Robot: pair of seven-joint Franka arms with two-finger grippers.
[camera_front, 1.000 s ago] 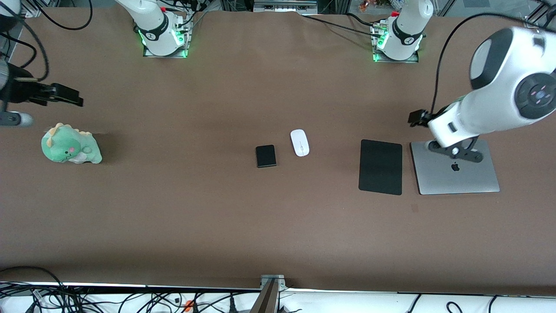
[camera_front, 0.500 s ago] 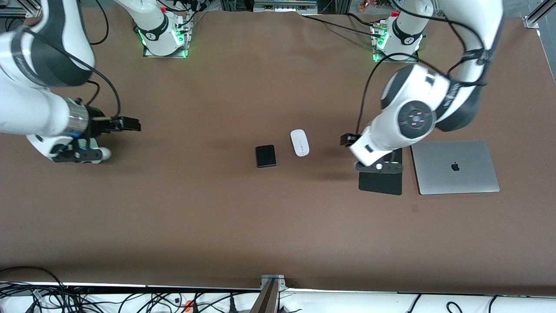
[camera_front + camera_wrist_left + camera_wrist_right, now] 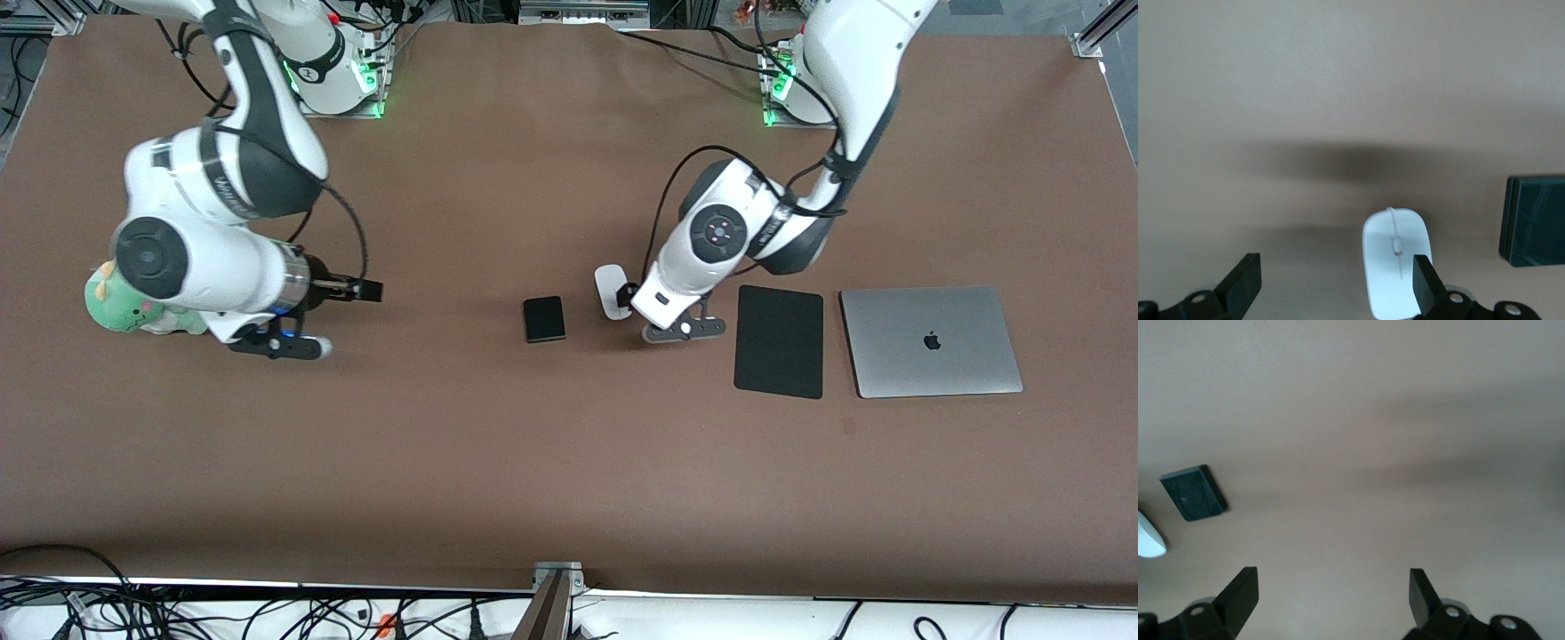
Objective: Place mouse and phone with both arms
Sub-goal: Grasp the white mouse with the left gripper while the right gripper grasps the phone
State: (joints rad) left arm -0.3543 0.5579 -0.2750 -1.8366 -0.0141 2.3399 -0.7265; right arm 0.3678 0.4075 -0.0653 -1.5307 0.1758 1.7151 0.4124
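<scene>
- Over the middle of the table (image 3: 569, 462), I am hanging my left gripper (image 3: 1331, 287) well above the cloth, fingers (image 3: 1245, 283) spread as wide as they go and closed on nothing.
- My left gripper is sitting beside the mouse (image 3: 609, 289), on the mouse pad's side of it; in the left wrist view the mouse (image 3: 1395, 260) is lying beneath one fingertip, not between the two.
- My right gripper (image 3: 1331, 600) is hovering near the green plush dinosaur (image 3: 116, 307), equally wide open and empty-handed.
- The phone (image 3: 544, 319) is lying flat at about eight o'clock from the mouse in the front view, just beside it but apart; my right gripper is well apart from it, with bare cloth between.
- The mouse pad (image 3: 780, 340) is lying at three o'clock from my left gripper, and the closed laptop (image 3: 930, 341) just beside the pad, toward the left arm's end.
- Bare cloth is running wide on the camera side of the phone and mouse, down to the table's edge.
</scene>
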